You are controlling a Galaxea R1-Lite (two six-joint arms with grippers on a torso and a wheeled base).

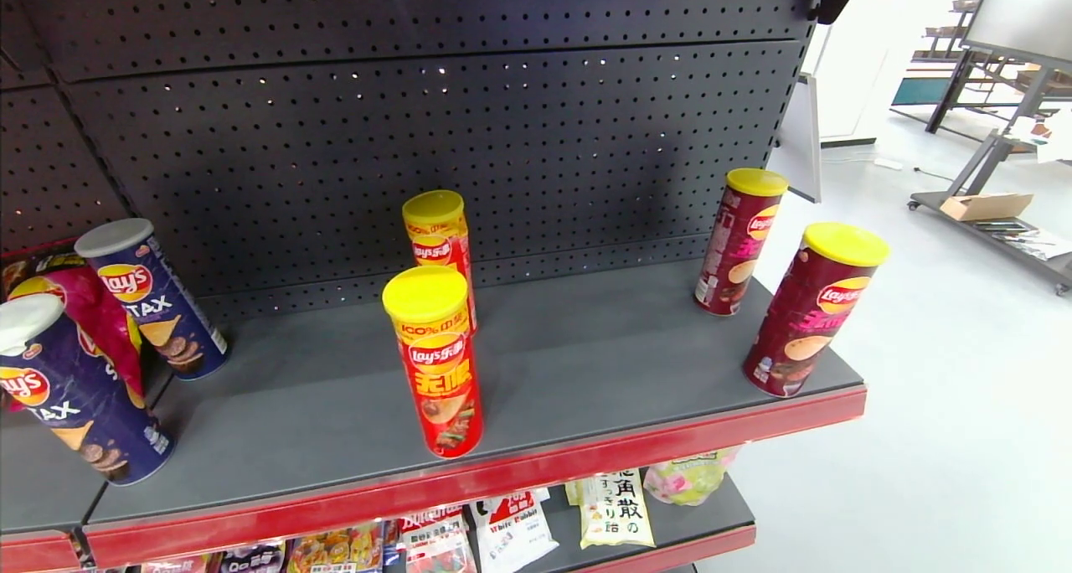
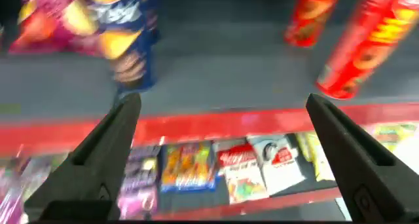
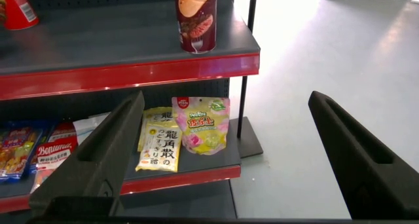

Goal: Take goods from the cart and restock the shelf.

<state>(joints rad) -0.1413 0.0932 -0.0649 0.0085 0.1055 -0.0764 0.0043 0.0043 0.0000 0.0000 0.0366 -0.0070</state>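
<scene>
The left tool (image 2: 222,98) and right tool (image 3: 226,95) gape wide before the grey shelf (image 1: 586,347) beside pale floor (image 1: 963,405).

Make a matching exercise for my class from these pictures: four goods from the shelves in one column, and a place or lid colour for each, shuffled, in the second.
Column one:
1. front red can
2. back blue can
3. front maroon can
4. green and pink bag

Column two:
A. right end of the lower shelf
B. front right corner of the upper shelf
C. grey lid, left part of the upper shelf
D. yellow lid, middle of the upper shelf near its front edge

Pairs: 1-D, 2-C, 3-B, 4-A.
</scene>
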